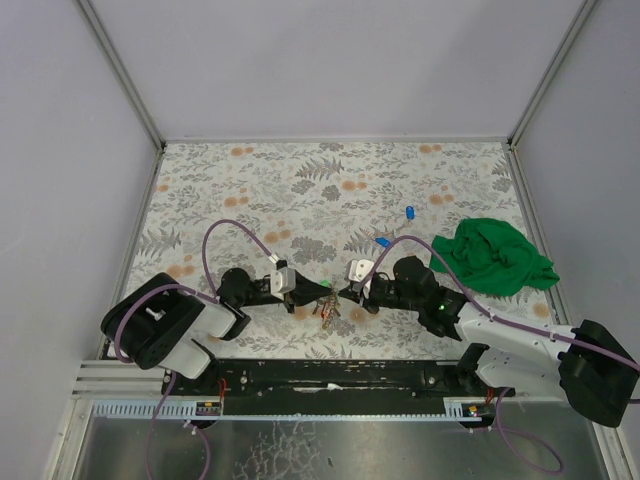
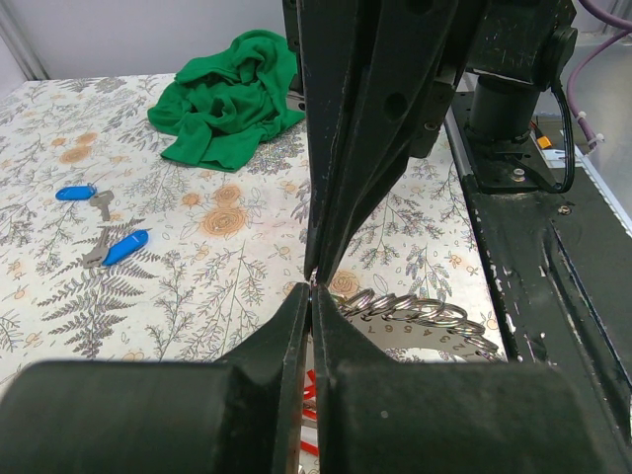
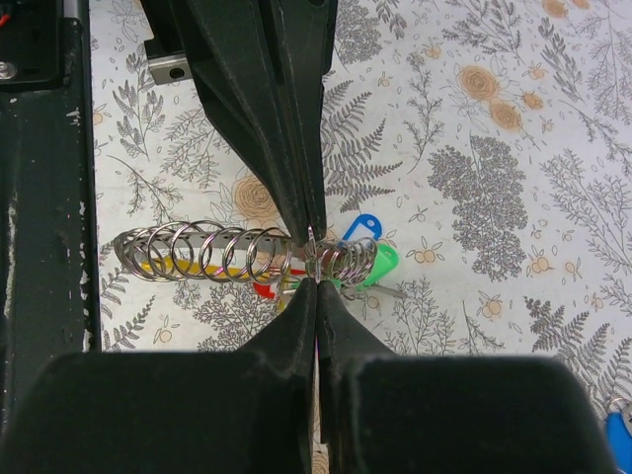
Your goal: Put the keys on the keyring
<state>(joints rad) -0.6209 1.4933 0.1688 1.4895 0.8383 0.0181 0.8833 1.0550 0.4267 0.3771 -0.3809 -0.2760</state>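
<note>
My left gripper (image 1: 312,289) and right gripper (image 1: 342,291) meet tip to tip over the middle of the near table edge. Both are shut, each pinching an opposite edge of one thin keyring (image 3: 312,253) that stands edge-on between them. That ring sits in a row of silver rings (image 3: 207,253) threaded on a numbered metal bar (image 2: 449,331). Tagged keys hang under the row: a blue tag (image 3: 360,227), a green tag (image 3: 383,265), a yellow tag (image 3: 163,267) and a red tag (image 3: 265,289). Two loose blue-tagged keys (image 2: 74,192) (image 2: 126,247) lie further out on the floral cloth.
A crumpled green cloth (image 1: 495,256) lies at the right of the table. The black rail with the arm bases (image 1: 330,375) runs along the near edge. Grey walls with metal posts (image 1: 120,75) close in the table.
</note>
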